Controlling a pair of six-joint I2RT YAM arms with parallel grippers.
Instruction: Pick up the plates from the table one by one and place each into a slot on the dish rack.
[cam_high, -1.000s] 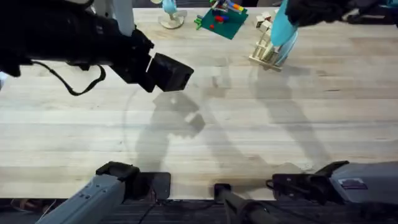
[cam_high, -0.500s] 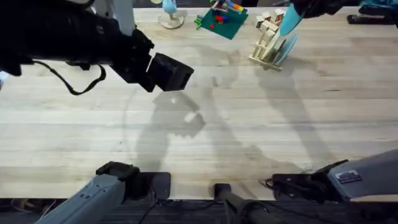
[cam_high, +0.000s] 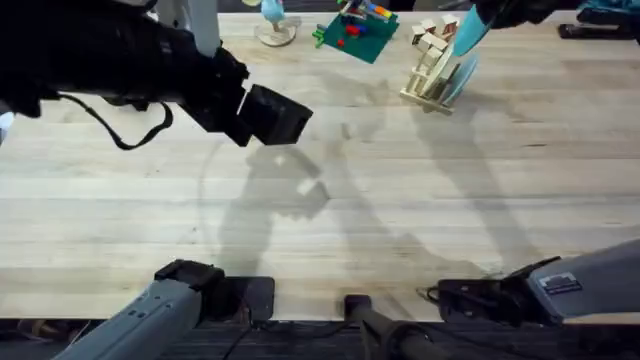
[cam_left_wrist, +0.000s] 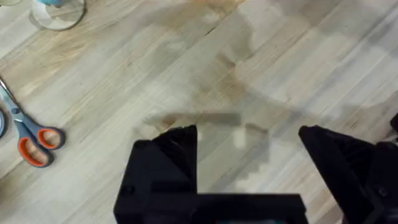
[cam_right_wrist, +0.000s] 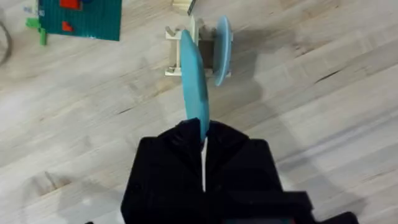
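- Our left claw (cam_left_wrist: 249, 162) hangs released above the bare pale-planked wooden surface (cam_left_wrist: 186, 74), its black fingers (cam_left_wrist: 168, 155) spread apart; orange-handled scissors (cam_left_wrist: 31, 140) lie off to one side.
- A green toy-brick board (cam_high: 355, 32) sits at the far edge of the surface.
- The small natural-wood dish rack (cam_high: 428, 70) stands to the right of it and a little nearer, a paler sky-blue plate (cam_right_wrist: 223, 50) upright between its pegs.
- Our right claw (cam_right_wrist: 202, 143) is clenched on the rim of the bright turquoise round plate (cam_right_wrist: 194, 81), held on edge above the rack beside the paler plate.
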